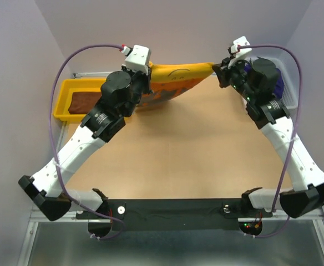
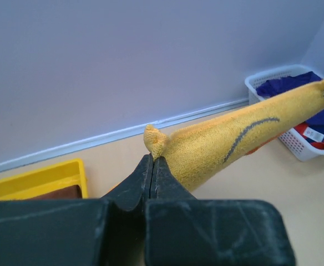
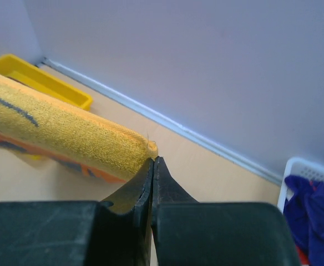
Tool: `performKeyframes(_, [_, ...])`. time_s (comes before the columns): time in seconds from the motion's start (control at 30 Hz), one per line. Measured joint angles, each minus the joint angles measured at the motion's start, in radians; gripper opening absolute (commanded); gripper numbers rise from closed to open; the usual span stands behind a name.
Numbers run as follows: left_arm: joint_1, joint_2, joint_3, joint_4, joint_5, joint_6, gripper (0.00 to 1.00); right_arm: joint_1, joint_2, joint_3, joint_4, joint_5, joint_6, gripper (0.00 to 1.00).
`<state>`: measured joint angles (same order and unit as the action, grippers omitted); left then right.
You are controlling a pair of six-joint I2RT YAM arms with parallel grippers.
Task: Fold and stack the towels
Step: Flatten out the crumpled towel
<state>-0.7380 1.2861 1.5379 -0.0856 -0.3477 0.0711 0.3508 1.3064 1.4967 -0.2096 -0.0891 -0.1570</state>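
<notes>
Your left fingers (image 2: pixel 141 178) and right fingers (image 3: pixel 141 180) each pinch tight on a top corner of the orange towel (image 1: pixel 178 77), held up over the far surface (image 1: pixel 195 149). Each bite is tiny, so a hard pull could slip a corner loose.

A tan table (image 1: pixel 195 155) is spread beneath both arms. A yellow tray (image 1: pixel 59 108) is set on it to the left of the left gripper (image 2: pixel 152 160) and slightly nearer the bases. A white mesh basket (image 2: pixel 298 147) is placed on it just right of the right gripper (image 3: pixel 152 162).
</notes>
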Motion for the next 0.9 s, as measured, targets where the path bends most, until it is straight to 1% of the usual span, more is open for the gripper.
performKeyframes(0.1, [-0.016, -0.082, -0.04, 0.004, 0.043, 0.023, 0.0, -0.001, -0.073, 0.0, 0.001, -0.069, -0.025, 0.01])
performKeyframes(0.2, [-0.036, -0.192, -0.096, 0.028, 0.095, 0.041, 0.0, -0.003, -0.164, -0.002, 0.002, -0.183, -0.045, 0.0])
performKeyframes(0.3, [-0.046, -0.288, -0.129, 0.052, 0.171, 0.048, 0.0, -0.002, -0.229, -0.002, 0.002, -0.261, -0.047, 0.0])
performKeyframes(0.47, [-0.053, -0.367, -0.137, 0.07, 0.241, 0.043, 0.0, 0.005, -0.278, -0.002, 0.005, -0.347, -0.037, 0.0])
performKeyframes(0.6, [-0.053, -0.372, -0.157, 0.087, 0.244, 0.023, 0.0, 0.004, -0.263, -0.002, 0.004, -0.344, -0.029, 0.01])
performKeyframes(0.7, [-0.052, -0.351, -0.213, 0.119, 0.165, 0.001, 0.0, 0.004, -0.232, -0.002, 0.004, -0.315, -0.026, 0.01])
performKeyframes(0.8, [-0.047, -0.29, -0.277, 0.166, 0.052, -0.022, 0.0, 0.004, -0.165, -0.002, 0.013, -0.253, -0.026, 0.0])
performKeyframes(0.87, [-0.005, -0.217, -0.293, 0.201, 0.003, -0.046, 0.0, 0.002, -0.088, -0.002, 0.028, -0.197, -0.026, 0.0])
performKeyframes(0.9, [0.024, -0.165, -0.293, 0.218, 0.0, -0.059, 0.0, 0.002, -0.027, -0.002, 0.041, -0.155, -0.029, 0.01])
